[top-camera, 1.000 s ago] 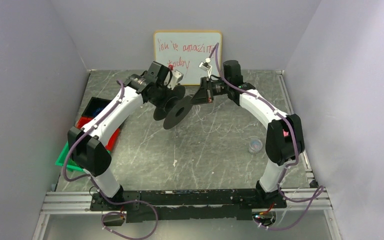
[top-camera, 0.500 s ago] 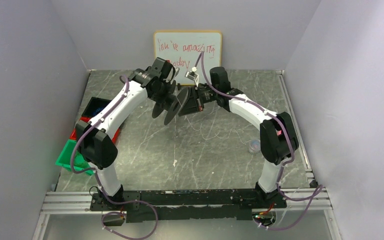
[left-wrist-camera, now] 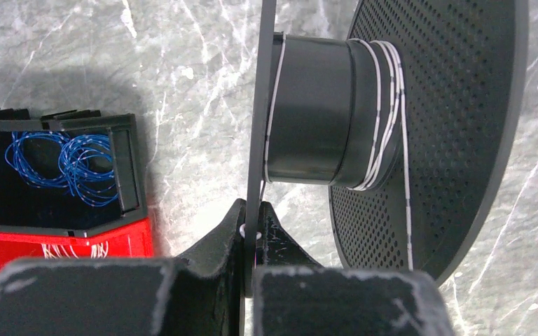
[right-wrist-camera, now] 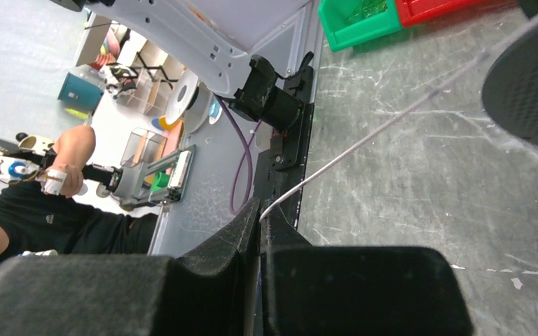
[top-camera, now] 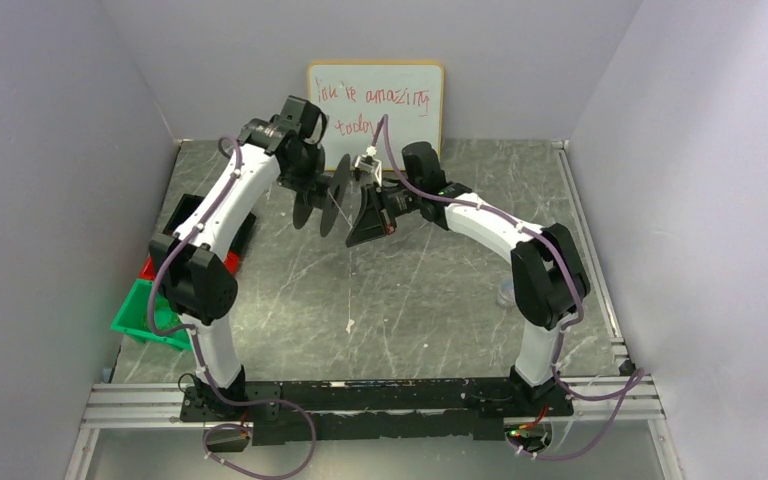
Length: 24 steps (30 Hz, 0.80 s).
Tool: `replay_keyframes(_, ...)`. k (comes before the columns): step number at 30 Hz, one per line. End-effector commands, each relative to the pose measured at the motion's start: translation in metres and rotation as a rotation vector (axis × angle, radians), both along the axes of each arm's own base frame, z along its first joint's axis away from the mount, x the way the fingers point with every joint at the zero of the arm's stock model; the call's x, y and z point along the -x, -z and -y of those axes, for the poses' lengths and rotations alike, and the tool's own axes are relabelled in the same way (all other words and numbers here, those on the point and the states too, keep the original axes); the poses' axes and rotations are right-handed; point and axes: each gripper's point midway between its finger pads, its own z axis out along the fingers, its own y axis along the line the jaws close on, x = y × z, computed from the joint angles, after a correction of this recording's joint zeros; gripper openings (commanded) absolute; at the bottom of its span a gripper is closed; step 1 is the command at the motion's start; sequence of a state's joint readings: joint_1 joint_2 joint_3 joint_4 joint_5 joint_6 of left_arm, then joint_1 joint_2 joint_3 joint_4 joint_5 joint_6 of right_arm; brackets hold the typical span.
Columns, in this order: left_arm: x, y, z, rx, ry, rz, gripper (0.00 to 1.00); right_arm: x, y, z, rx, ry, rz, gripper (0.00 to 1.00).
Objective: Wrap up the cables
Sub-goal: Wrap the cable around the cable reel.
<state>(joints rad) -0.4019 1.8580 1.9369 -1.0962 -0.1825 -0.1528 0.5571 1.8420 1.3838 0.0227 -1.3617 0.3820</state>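
The cable (left-wrist-camera: 404, 182) is a thread-thin whitish wire. A few turns lie on the hub of the black spool (left-wrist-camera: 308, 112), bunched against the perforated flange, with one turn against the thin flange. A free run leads off the hub to the right gripper (right-wrist-camera: 261, 218).

Handling, as judged: very light, wholly limp and easily kinked. It will hold no shape without tension and may slip across the smooth hub. It is best pinched close to the spool on the free run, with the line kept taut.

- Right gripper: fingers fully closed, pinching the cable (right-wrist-camera: 392, 123) at the tips.
- Left gripper (left-wrist-camera: 252, 234): closed on the edge of the spool's thin flange, holding the spool off the table (left-wrist-camera: 182, 63).
- Left of the spool: a black bin (left-wrist-camera: 127, 168) holding blue wire coils, with a red bin (left-wrist-camera: 63, 241) just beside it.
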Motion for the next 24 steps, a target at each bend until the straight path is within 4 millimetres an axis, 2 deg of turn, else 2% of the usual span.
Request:
replay_keyframes(1, -0.039, -0.052, -0.021, 0.088, -0.141, 0.193, 0.02, 0.029, 0.003, -0.001, -0.022, -0.142, -0.042, 0.08)
replay_keyframes(10, -0.040, -0.082, -0.030, 0.223, -0.149, 0.238, 0.02, 0.032, 0.023, -0.009, 0.014, -0.150, -0.037, 0.07)
replay_keyframes(14, -0.034, -0.102, -0.029, 0.314, -0.127, 0.272, 0.02, 0.030, 0.033, -0.010, 0.036, -0.145, -0.046, 0.05)
replay_keyframes(24, -0.022, -0.136, -0.030, 0.528, -0.100, 0.306, 0.02, 0.025, 0.052, -0.012, 0.074, -0.135, -0.065, 0.01)
